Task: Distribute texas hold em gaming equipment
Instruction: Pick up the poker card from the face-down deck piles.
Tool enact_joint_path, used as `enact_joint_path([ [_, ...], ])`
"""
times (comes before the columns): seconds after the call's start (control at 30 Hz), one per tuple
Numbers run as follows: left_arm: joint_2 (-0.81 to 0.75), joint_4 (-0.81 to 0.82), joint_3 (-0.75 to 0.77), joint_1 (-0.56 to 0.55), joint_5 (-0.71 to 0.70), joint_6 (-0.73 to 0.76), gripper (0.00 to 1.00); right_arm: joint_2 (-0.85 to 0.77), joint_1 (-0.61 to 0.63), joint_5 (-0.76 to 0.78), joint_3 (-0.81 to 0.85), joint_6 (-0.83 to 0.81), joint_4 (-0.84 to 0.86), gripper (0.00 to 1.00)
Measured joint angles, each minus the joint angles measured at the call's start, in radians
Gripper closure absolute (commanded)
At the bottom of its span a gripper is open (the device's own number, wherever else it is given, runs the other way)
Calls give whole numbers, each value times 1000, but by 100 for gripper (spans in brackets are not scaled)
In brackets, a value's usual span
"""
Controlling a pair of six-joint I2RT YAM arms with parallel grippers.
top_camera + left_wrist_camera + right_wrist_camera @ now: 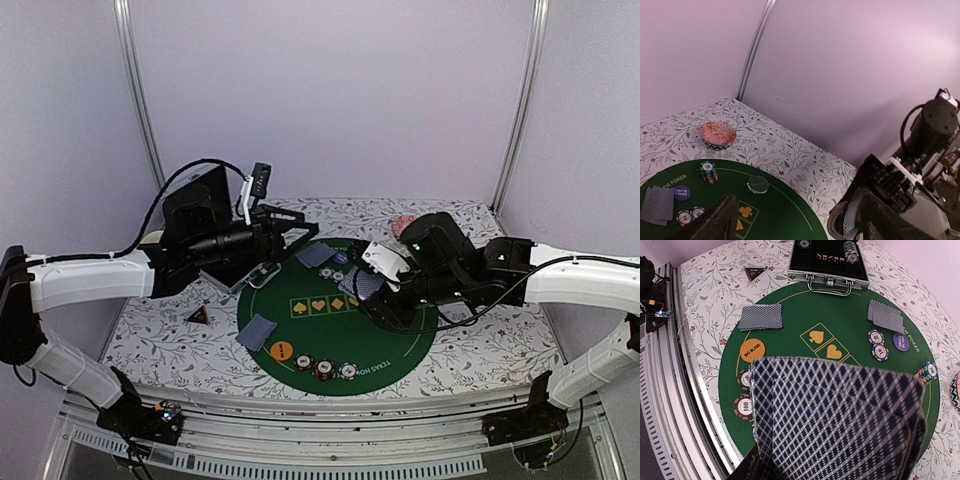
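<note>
The right end effector (pixel 388 298) is closed on a deck of cards (pixel 835 420), whose blue-checked backs fill the lower half of its wrist view and hide most of its fingers. It hangs above the green mat (pixel 400 340), which lies on the flower-patterned bench (pixel 150 330). Directly beneath it and towards the near rim are striped chips (pixel 744 407) and the orange disc (pixel 752 350) marked "big blind". Ahead of it lie two small card piles, one on the left (pixel 760 316) and one on the right (pixel 886 316). Beside the right-hand pile sit two more chips (pixel 876 336) and the purple disc (pixel 901 341). Further ahead, at the mat's edge, an open metal case (pixel 830 262) holds a stack of chips (pixel 850 251) at one end of its black lining and another chip at the other end. The small triangular marker (pixel 754 272) lies on the bench to the left of the case. The left end effector (pixel 297 224) hovers over the case end of the mat with its fingers spread wide and nothing between them. Across the mat from it, a pink dish (pixel 718 135) with a red zigzag pattern inside stands just off the mat. On the mat near the dish are a short chip stack (pixel 708 171) and a dark disc with a pale rim (pixel 758 184).
</note>
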Motion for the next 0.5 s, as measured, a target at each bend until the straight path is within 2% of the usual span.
enact_joint_path([
  [0.1,-56,-113,-10,-10,139,85,15,1,14,-8,0,-11,6,56],
  [0.23,-101,-249,-12,-44,234,187,9,11,23,-26,0,-27,14,56],
  [0.4,-57,-403,13,-104,264,276,11,54,35,-42,9,-47,28,56],
  [0.5,-14,-437,33,-109,239,286,12,68,43,-52,19,-52,27,56],
])
